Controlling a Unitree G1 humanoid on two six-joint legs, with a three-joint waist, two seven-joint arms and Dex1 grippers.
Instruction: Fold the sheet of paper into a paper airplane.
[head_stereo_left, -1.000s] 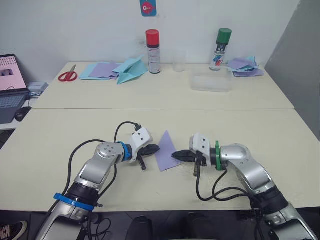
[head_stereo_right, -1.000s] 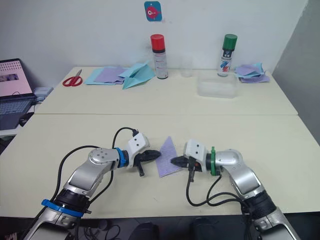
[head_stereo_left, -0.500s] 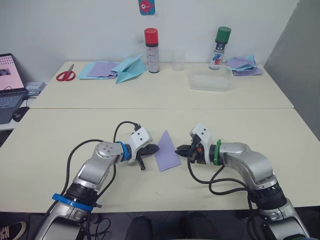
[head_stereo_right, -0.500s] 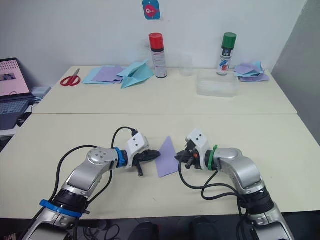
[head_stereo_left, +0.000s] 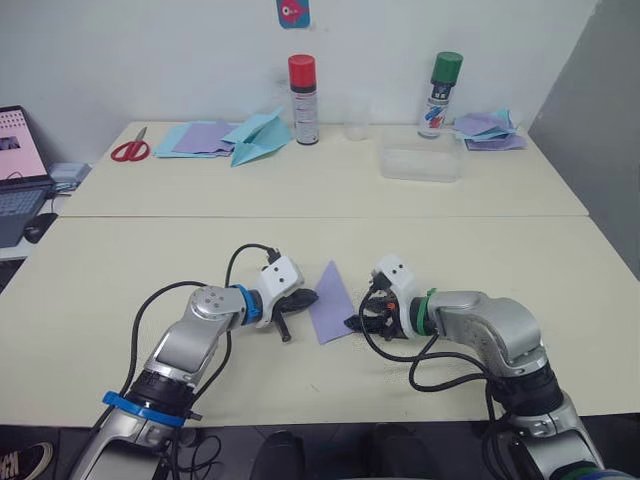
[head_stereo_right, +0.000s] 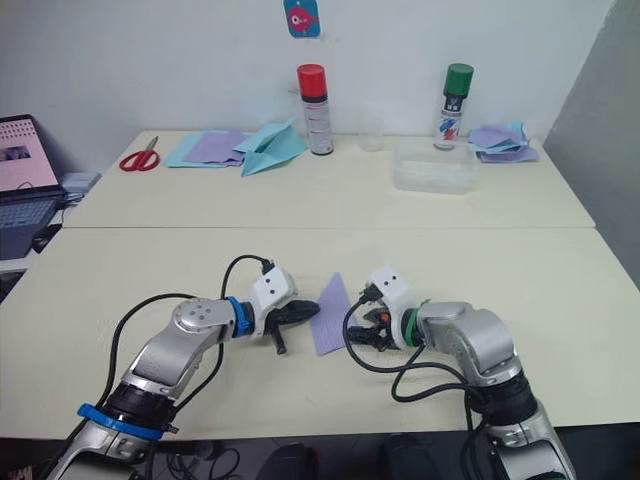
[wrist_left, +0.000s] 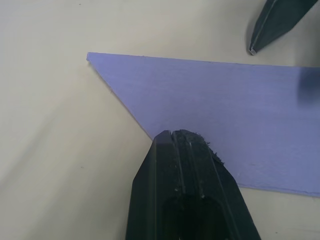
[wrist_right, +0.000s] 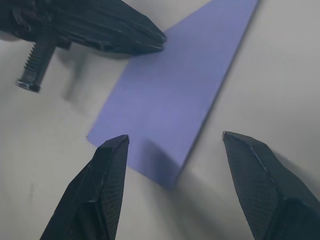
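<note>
Since a second ago I have rolled my right gripper (wrist_right: 172, 145) and spread its fingers, so it now straddles the near corner of the sheet of paper (head_stereo_left: 332, 301).

Bright even room light, soft shadows, wrist-view fg blurry.

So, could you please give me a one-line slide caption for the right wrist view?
Open right gripper straddles the folded lavender paper's near corner while the shut left gripper pins its far edge to the table.
</note>
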